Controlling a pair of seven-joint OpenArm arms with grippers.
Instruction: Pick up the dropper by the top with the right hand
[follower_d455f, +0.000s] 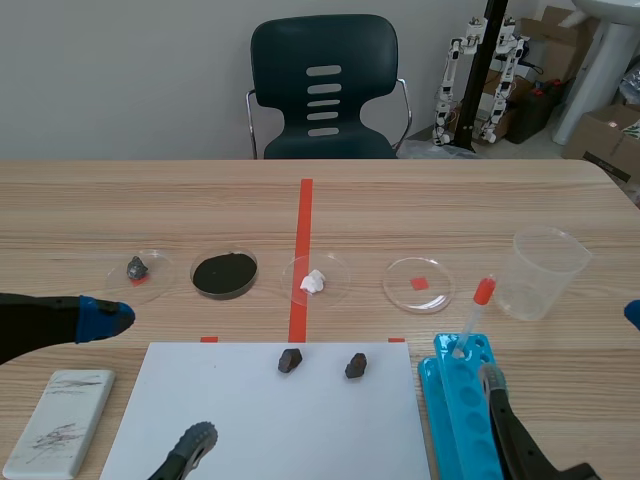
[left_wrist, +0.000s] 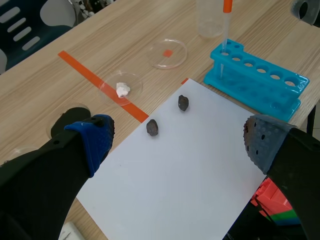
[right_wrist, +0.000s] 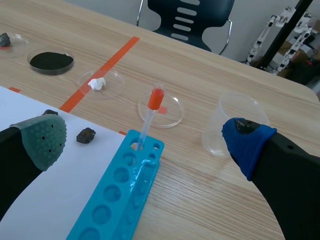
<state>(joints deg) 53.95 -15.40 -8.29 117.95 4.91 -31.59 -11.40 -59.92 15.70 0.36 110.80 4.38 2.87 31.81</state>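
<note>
The right claw stands wide open, one pad grey-green and the other blue, with the glass dropper with an orange-red rubber bulb just ahead between them. The dropper stands in an end hole of the bright blue plastic tube rack on the wooden bench, leaning slightly toward the clear plastic cup. To do this well, I judge the claw should centre on the bulb, close gently so the rubber is not crushed, then lift along the stem's tilt without dragging the rack. The left claw, also wide, hovers over the white paper sheet. Its view shows the rack's full row of holes, whereas the scene view hides part behind the right arm.
</note>
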